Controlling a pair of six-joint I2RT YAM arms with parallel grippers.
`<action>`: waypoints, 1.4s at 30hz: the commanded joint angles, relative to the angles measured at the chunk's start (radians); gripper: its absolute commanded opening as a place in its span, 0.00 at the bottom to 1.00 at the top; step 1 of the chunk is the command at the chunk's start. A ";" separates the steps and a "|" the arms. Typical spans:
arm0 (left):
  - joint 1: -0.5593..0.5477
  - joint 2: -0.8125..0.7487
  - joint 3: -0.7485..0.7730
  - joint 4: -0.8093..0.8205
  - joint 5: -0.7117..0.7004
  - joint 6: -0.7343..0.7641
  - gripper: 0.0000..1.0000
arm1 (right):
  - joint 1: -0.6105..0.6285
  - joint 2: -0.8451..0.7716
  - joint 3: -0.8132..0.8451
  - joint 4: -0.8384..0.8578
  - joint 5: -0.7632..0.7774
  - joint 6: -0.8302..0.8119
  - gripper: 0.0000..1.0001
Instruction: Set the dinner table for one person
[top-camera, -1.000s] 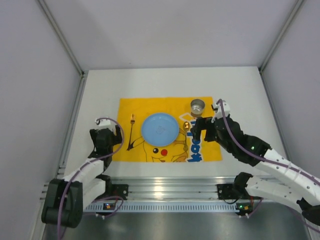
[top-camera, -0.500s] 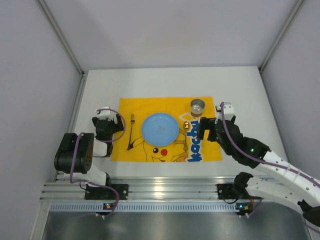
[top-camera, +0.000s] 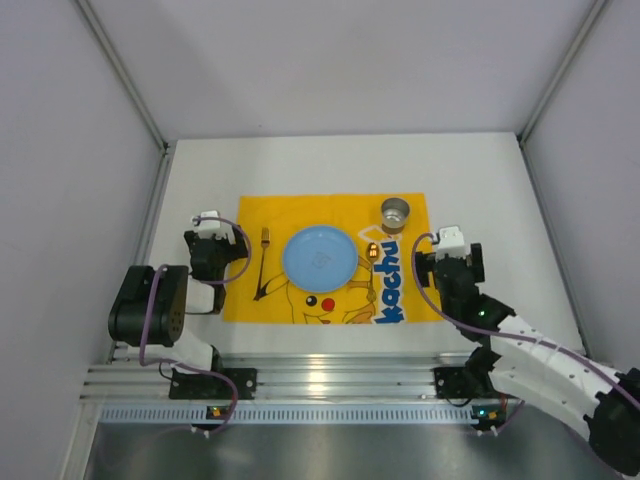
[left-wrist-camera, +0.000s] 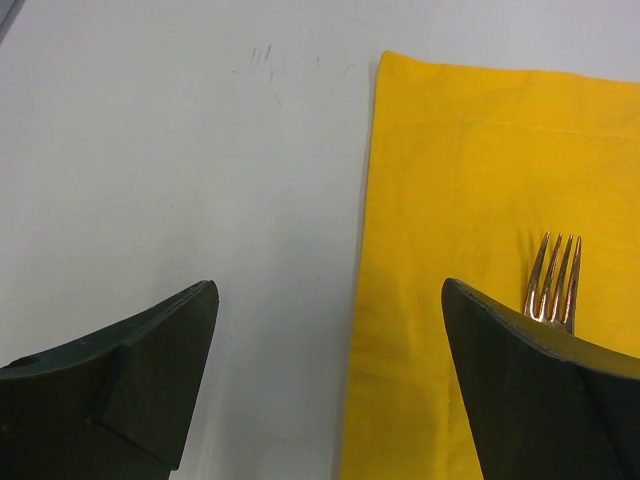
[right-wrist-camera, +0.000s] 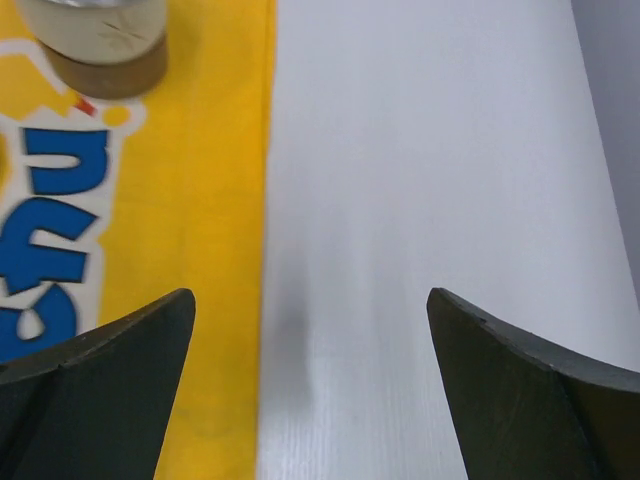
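Hovering low, my left pincer (left-wrist-camera: 328, 290) spread over the dinner table (left-wrist-camera: 150, 150) at the left edge of the yellow cloth (left-wrist-camera: 480, 170); right pincer (right-wrist-camera: 310, 295) spread at its right edge; blue lettering (top-camera: 390, 288) ends "chu".

One yellow cloth (top-camera: 300, 215), one plate (top-camera: 320, 258), one fork (top-camera: 263, 262), one spoon (top-camera: 371, 262), one cup (top-camera: 396, 213).

Smooth, matt white worktop (left-wrist-camera: 150, 150) with a few faint scuff marks. The yellow cloth (left-wrist-camera: 480, 170) is matt woven fabric with a stitched hem. The fork (left-wrist-camera: 555, 280) is shiny polished metal, the blue plate (top-camera: 319, 257) glossy, the cup (top-camera: 396, 212) dull silvery metal. The left tool (left-wrist-camera: 330, 295) has dark, matt fingers (left-wrist-camera: 130, 380), seemingly plastic.
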 joint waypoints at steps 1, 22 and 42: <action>0.004 -0.009 0.017 0.084 0.019 0.004 0.99 | -0.246 0.028 -0.109 0.373 -0.282 -0.200 1.00; 0.004 -0.002 0.034 0.058 0.077 0.028 0.99 | -0.673 0.684 -0.174 1.338 -0.738 -0.157 1.00; 0.004 0.000 0.034 0.058 0.077 0.028 0.99 | -0.704 0.690 -0.116 1.238 -0.687 -0.096 1.00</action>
